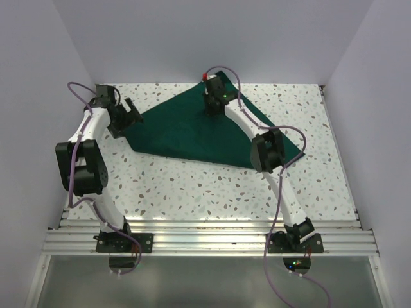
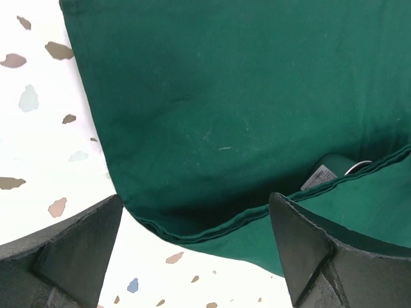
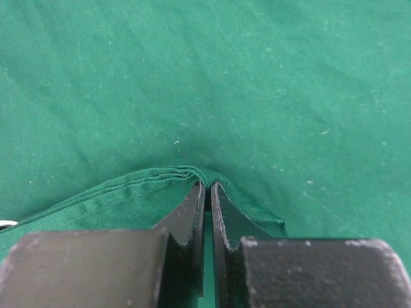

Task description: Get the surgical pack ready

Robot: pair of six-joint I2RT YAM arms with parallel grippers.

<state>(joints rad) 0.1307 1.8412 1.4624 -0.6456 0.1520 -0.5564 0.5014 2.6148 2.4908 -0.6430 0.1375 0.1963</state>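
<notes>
The dark green cloth (image 1: 186,131) lies folded over into a rough triangle on the speckled table. My left gripper (image 1: 133,117) is open at the cloth's left corner; in the left wrist view the gripper (image 2: 196,199) straddles the rounded folded edge (image 2: 192,228) without touching it. A white label (image 2: 318,176) and a thin silvery rim (image 2: 358,167) peek out from under the fold. My right gripper (image 1: 212,108) is on the cloth near its far corner, shut on a pinched-up hem of the cloth (image 3: 160,176); the gripper (image 3: 207,185) shows in the right wrist view. Scissors and gauze are hidden.
The white speckled table (image 1: 192,186) is boxed in by plain walls on the left, back and right. An aluminium rail (image 1: 205,234) runs along the near edge at the arm bases. Purple cables loop off both arms.
</notes>
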